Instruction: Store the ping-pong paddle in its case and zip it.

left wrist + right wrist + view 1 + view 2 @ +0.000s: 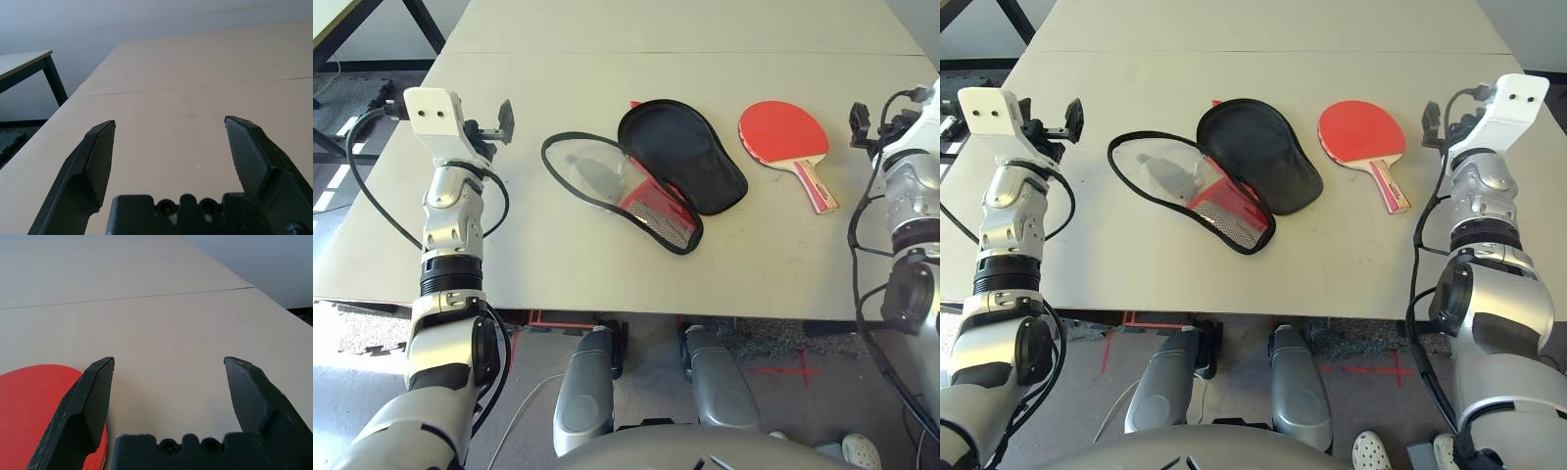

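Observation:
The ping-pong paddle (784,132) lies flat on the table at centre right, red face up, its striped wooden handle (817,184) pointing toward me; its red face (39,396) also shows by my right fingers. Its case (681,152) lies unzipped and spread open in the middle: a black-lined half beside the paddle, a black-edged half (597,181) with red mesh pocket further left. My left gripper (168,147) stands open over bare table, left of the case. To the right of the paddle, my right gripper (168,382) is open and holds nothing.
The pale table (558,264) has a seam across its far part and a front edge near me. A dark table leg (54,81) of another table stands at far left. Cables hang along both forearms.

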Robot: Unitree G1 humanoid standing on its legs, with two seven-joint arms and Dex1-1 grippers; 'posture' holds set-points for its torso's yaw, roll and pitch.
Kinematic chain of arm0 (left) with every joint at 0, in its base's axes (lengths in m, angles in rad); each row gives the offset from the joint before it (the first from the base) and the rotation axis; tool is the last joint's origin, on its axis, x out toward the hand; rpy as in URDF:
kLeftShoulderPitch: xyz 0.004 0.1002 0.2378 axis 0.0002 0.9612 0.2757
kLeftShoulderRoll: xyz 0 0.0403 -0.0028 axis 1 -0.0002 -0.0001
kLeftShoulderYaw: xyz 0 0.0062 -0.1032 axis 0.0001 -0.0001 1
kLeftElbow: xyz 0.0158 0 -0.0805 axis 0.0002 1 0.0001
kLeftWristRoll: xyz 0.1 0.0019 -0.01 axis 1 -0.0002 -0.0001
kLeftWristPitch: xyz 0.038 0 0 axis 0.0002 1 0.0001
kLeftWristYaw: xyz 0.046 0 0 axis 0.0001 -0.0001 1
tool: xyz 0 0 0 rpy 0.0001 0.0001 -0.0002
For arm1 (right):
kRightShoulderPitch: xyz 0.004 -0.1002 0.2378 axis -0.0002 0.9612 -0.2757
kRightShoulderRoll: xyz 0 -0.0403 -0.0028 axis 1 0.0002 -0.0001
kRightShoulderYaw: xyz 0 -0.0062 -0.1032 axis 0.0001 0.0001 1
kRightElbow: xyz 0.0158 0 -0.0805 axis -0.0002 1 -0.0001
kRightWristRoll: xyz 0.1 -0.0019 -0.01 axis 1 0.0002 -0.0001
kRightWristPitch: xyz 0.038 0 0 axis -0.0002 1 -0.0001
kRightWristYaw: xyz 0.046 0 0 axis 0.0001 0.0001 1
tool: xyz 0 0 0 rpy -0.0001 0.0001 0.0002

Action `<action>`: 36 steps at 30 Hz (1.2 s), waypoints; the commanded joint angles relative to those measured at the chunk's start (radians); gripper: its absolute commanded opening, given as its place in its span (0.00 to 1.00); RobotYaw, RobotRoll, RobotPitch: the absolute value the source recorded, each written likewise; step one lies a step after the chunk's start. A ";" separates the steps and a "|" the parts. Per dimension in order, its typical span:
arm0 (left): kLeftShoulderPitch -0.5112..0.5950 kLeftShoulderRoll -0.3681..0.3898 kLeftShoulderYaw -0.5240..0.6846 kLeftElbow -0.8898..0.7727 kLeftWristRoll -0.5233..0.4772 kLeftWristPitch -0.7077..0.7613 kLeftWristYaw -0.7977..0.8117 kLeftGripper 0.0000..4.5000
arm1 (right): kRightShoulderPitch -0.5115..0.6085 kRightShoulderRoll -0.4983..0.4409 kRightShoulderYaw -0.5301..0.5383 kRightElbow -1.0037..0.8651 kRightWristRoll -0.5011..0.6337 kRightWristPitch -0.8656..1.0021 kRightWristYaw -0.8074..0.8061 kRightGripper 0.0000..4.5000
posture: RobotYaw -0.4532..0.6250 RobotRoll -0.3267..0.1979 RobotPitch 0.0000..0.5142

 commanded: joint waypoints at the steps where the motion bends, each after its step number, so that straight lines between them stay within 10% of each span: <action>1: 0.010 0.007 0.003 -0.012 -0.005 0.007 -0.004 1.00 | 0.006 -0.006 -0.013 0.004 0.008 -0.005 -0.002 0.99 | 0.45 0.62 0.44; 27: -0.077 0.087 -0.312 -0.662 -0.266 0.686 -0.447 1.00 | -0.062 0.018 0.039 -0.083 -0.022 0.197 -0.063 0.99 | 0.41 0.62 0.39; 36: -0.077 0.050 -0.352 -0.641 -0.246 0.677 -0.476 1.00 | -0.130 -0.005 0.167 -0.420 -0.013 1.051 -0.027 0.99 | 0.39 0.62 0.38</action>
